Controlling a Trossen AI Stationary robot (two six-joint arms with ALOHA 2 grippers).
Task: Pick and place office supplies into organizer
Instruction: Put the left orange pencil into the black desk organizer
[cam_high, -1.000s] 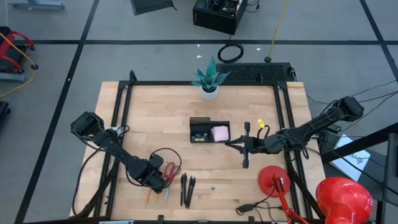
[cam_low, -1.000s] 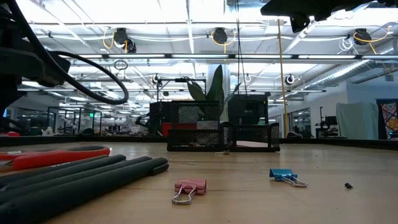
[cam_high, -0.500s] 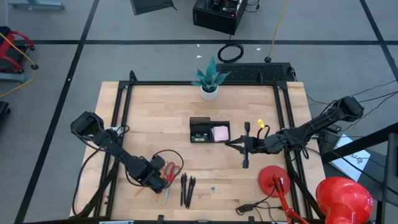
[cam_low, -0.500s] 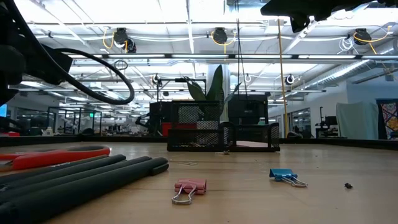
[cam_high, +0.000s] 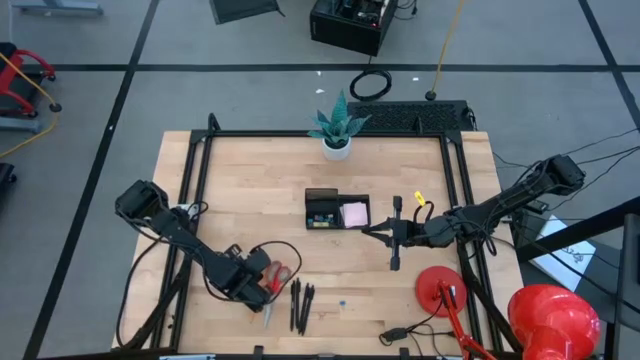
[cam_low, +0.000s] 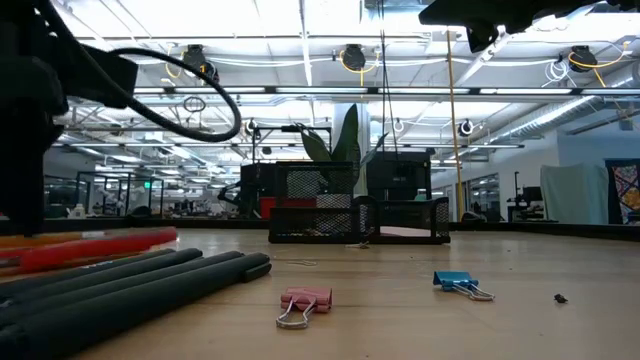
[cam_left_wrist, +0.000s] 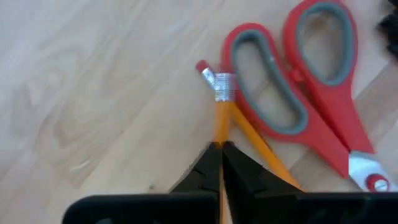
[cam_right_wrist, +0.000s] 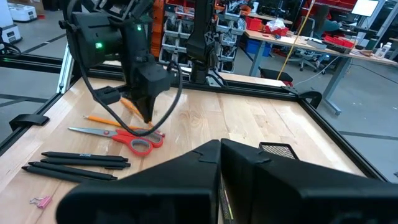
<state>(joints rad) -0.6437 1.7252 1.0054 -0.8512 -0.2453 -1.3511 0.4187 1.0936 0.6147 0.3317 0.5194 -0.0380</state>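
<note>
One pencil (cam_left_wrist: 219, 134) is clamped in the left gripper (cam_left_wrist: 219, 163) jaws beside the scissors (cam_left_wrist: 305, 102), eraser end forward for carrying to the organizer (cam_high: 336, 211); right gripper (cam_high: 368, 232) waits near it, jaws together.

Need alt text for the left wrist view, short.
The left gripper is shut on an orange pencil with a red eraser, over a light wooden table. Red-handled scissors lie beside the pencil.
</note>
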